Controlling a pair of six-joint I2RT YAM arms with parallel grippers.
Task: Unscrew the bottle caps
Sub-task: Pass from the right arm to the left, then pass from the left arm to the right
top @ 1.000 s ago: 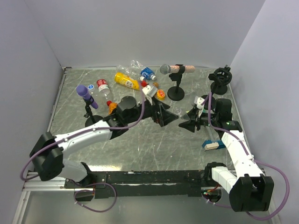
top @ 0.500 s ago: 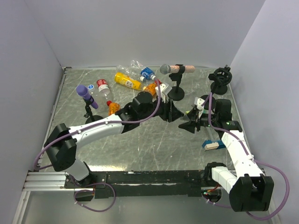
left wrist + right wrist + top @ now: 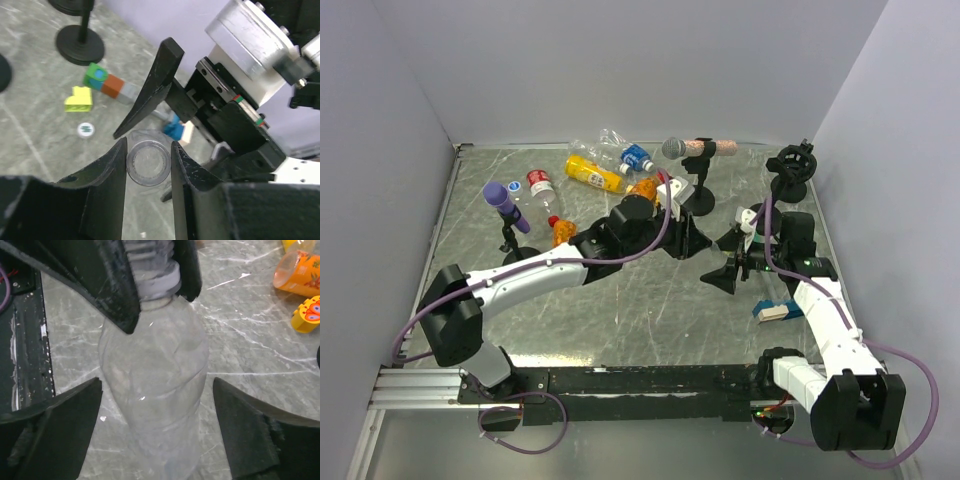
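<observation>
Clear plastic bottle (image 3: 152,375), its threaded neck gripped by the left jaws, sits between the open right jaws.

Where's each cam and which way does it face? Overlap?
Top external: above and behind the arms, looking down at the table; both arms show.
Left wrist: looks along the left gripper, shut on the clear bottle.
Right wrist: looks past the open right gripper at the bottle's body.
Shared: both wrists see that bottle.

Left arm extended forward, left gripper (image 3: 148,147) clamped on bottle (image 3: 155,365) neck, right gripper (image 3: 156,400) spread wide.
</observation>
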